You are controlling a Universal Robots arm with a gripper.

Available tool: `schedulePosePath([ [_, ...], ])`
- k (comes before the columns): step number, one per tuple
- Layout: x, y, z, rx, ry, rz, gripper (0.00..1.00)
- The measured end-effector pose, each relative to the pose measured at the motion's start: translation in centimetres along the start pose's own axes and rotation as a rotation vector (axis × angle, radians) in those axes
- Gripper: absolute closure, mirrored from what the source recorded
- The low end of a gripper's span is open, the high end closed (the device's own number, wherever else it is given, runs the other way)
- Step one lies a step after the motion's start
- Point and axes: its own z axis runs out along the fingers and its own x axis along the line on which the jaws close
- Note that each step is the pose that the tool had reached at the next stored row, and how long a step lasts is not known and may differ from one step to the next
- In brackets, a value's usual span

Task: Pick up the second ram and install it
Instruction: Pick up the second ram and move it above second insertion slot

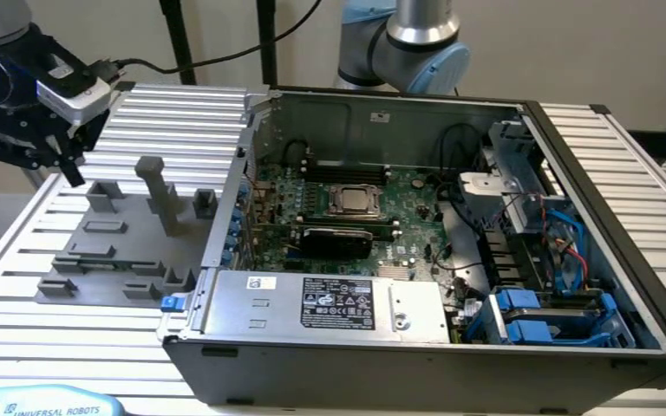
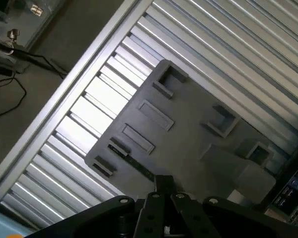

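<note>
Gripper (image 1: 69, 165) hangs over the far corner of the grey fixture plate (image 1: 125, 260) on the slatted table (image 1: 32, 338), at the exterior view's left and well apart from the open case (image 1: 426, 364). It is closed, and nothing seems to be held. Second ram (image 2: 131, 159) reads in the wrist view as a thin dark strip, faintly green, lying low on the plate beside a row of rectangular pockets. One end is by a small bracket (image 2: 102, 167); the other runs in beneath the gripper (image 2: 165, 188). Its long axis lies flat, roughly in line with the table slats. It looks to stand on edge, but I am not sure, and I cannot make out the notch end. Risks, as I judge them: a grip near that end rather than mid-length would let the stick droop or twist. A skewed descent could catch the bracket. The tall post (image 1: 156, 195) and the case wall (image 1: 231, 199) stand between plate and motherboard (image 1: 408, 238).
</note>
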Motion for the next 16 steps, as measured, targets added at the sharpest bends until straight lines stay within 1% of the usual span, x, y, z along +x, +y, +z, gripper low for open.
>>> schedulePosePath([
  [16,0.0,-0.06,1.08,-0.0023,0.0132,-0.29,0.89],
])
